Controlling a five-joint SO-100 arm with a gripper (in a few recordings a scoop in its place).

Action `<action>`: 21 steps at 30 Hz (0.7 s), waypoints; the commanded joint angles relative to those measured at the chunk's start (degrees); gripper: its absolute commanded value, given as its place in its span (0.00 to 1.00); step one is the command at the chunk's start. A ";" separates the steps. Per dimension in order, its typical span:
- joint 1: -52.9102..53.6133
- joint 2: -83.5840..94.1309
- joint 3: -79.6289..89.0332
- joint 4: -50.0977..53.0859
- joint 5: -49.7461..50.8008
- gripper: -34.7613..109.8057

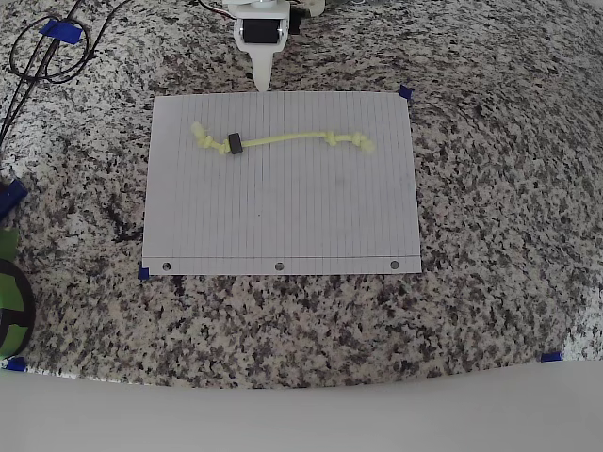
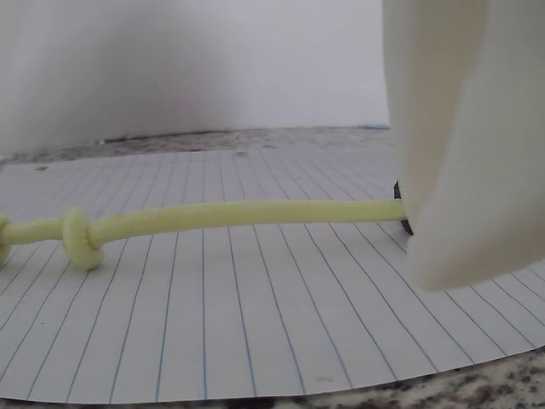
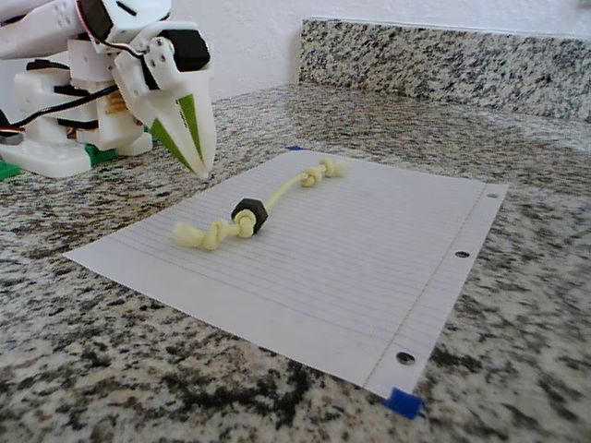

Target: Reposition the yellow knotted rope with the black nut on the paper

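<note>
The yellow knotted rope (image 1: pixel 283 139) lies stretched across the upper part of the paper (image 1: pixel 283 221), with knots near both frayed ends. The black nut (image 1: pixel 235 144) sits on the rope near its left end in the overhead view. My gripper (image 1: pixel 260 83) hangs just past the paper's far edge, above the nut end, shut to a point and holding nothing. In the fixed view, the gripper (image 3: pixel 205 169) hovers over the counter behind the nut (image 3: pixel 249 213) and rope (image 3: pixel 282 192). In the wrist view, the rope (image 2: pixel 238 213) runs across the paper (image 2: pixel 255 324) to my fingers (image 2: pixel 451 170), which hide most of the nut (image 2: pixel 400 207).
The paper is taped at its corners with blue tape (image 3: pixel 403 402) on a granite counter (image 1: pixel 490 311). Black cables (image 1: pixel 42 52) lie at the top left, and a green and black object (image 1: pixel 9 297) sits at the left edge. A backsplash (image 3: pixel 443 55) rises behind the counter.
</note>
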 commanded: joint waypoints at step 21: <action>-1.58 0.44 0.09 0.26 -0.35 0.24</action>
